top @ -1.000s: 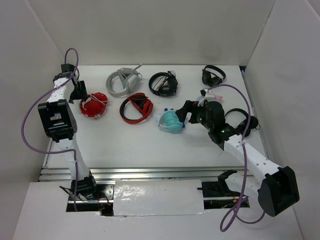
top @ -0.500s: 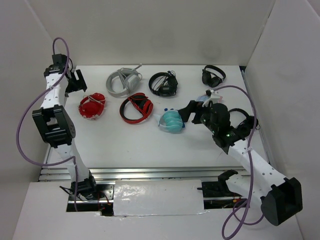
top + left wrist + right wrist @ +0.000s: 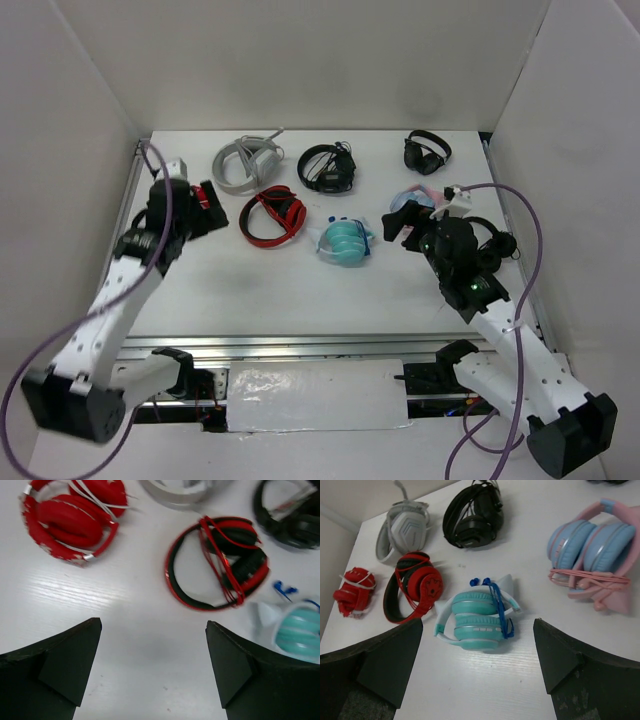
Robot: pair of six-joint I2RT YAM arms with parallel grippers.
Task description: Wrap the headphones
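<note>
With the headphones [image 3: 70,517] folded at the far left of the table [image 3: 140,645], white cable [image 3: 94,498] looped across them, and both left hand [image 3: 152,625] and right hand [image 3: 477,622] released and empty, wrapping looks done; next, check for slack cable, tucking any in.

left claw [image 3: 152,626] spread, empty | headphones [image 3: 70,520] upper left, apart

I work over a white table [image 3: 300,290] with a faint wood grain that catches a soft glare. Plain white wall panels [image 3: 320,60] rise behind the table and along both its sides. An aluminium rail [image 3: 300,345] runs along its near edge.
</note>
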